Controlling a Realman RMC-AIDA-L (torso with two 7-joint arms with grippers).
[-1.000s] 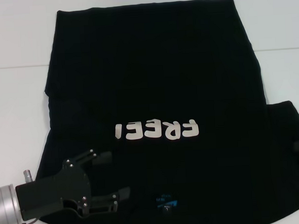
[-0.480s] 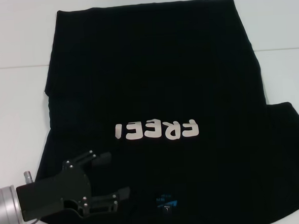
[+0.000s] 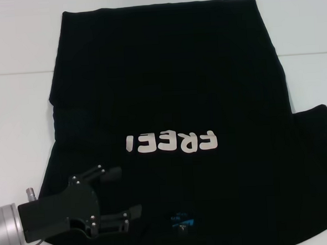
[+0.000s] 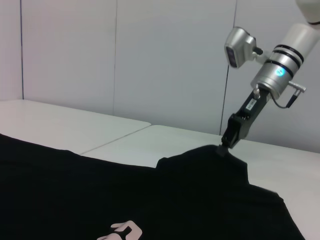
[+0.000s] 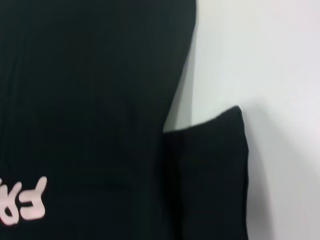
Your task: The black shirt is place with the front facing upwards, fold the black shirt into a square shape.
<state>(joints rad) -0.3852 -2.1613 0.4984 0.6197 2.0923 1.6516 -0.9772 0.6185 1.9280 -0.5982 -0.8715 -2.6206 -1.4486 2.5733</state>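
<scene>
The shirt (image 3: 167,100) lies flat on the white table (image 3: 19,120), front up, its long axis running away from the robot, collar and blue label (image 3: 182,219) nearest. Its near edge is cut off. The left gripper (image 3: 123,192) hovers over the near left shoulder, its 2 fingers apart, label just to its right. The right gripper (image 4: 223,146) pinches the right sleeve (image 4: 210,160), lifted.

Black pincer (image 3: 120,193), silver wrist, blue light.
</scene>
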